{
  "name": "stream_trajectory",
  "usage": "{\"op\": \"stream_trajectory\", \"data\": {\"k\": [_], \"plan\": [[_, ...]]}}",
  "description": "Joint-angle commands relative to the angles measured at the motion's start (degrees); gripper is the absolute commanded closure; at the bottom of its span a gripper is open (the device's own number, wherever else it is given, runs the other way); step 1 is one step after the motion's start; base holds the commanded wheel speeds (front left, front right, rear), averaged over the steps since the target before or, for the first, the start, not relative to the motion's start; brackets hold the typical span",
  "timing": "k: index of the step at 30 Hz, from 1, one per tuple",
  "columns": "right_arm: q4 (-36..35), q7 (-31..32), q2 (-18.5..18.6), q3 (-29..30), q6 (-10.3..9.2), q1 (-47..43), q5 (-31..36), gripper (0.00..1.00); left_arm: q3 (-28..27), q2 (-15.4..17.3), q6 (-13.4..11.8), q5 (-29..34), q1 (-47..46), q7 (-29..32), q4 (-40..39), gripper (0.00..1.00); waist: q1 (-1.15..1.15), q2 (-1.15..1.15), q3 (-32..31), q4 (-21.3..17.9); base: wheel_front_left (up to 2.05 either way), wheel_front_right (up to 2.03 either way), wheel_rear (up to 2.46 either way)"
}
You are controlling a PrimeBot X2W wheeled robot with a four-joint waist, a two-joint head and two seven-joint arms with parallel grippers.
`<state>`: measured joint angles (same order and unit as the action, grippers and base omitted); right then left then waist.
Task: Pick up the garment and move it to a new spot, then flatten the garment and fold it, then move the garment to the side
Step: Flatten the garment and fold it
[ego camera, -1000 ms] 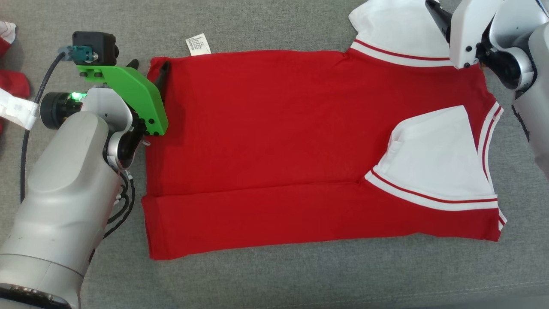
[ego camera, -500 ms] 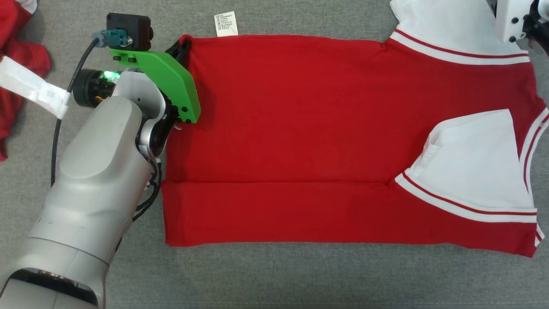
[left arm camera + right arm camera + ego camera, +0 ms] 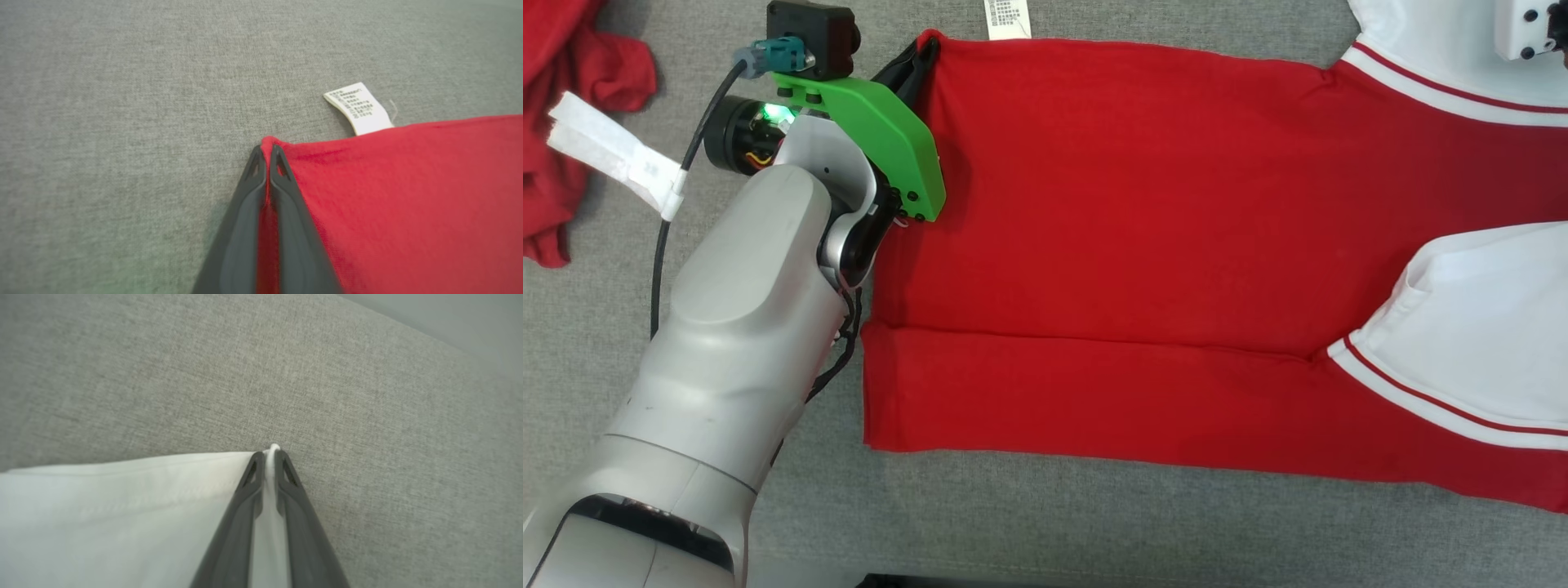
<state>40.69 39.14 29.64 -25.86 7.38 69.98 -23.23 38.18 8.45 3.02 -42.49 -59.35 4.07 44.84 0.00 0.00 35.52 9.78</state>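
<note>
The garment is a red shirt with white sleeves, lying flat on the grey fabric surface with its lower edge folded up. My left gripper is at its far left corner, beside the white care label. In the left wrist view the left gripper is shut on that red corner, near the label. In the right wrist view my right gripper is shut on the edge of a white sleeve. The right arm's white housing is over the far sleeve at the top right.
Another crumpled red cloth with a white strip lies at the upper left. The grey fabric surface runs along the near side of the garment. A black cable hangs left of my left forearm.
The left fingers have closed on the red corner and the right fingers on the white sleeve. The head camera has shifted, so the whole picture sits further right and up.
</note>
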Motion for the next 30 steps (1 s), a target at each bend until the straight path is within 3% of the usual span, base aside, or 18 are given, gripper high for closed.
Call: {"op": "stream_trajectory", "data": {"k": [1,6,14,22,30], "plan": [[0.8,-1.3,-0.3,0.4,0.19,-2.3,0.2,1.0,0.9,-0.5,-0.5,0.5,1.6,0.3,1.8,1.0,0.0,0.0,-0.4,-0.2,0.0,0.0,0.0],[-1.2,-9.9,-1.1,3.6,0.11,-2.6,0.7,1.0,0.2,0.9,-1.2,1.6,1.1,-4.5,1.7,1.0,0.0,0.0,-2.0,-1.0,0.0,0.0,0.0],[-5.9,-18.3,0.0,2.1,0.11,-8.3,-0.9,1.0,0.4,2.6,-0.8,2.6,3.2,-10.0,1.3,1.0,0.0,0.0,-6.5,-2.9,0.0,0.0,0.0],[-12.3,-20.6,1.8,3.4,0.1,-17.2,-4.7,1.0,1.4,4.3,0.0,2.8,7.8,-13.3,0.5,1.0,0.0,0.0,-11.5,-4.6,0.0,0.0,0.0],[-25.1,-19.3,5.2,8.3,0.11,-31.6,-6.2,1.0,2.7,6.5,0.5,4.5,13.2,-17.1,-1.4,1.0,0.0,0.0,-15.5,-5.7,0.0,0.0,0.0]]}}
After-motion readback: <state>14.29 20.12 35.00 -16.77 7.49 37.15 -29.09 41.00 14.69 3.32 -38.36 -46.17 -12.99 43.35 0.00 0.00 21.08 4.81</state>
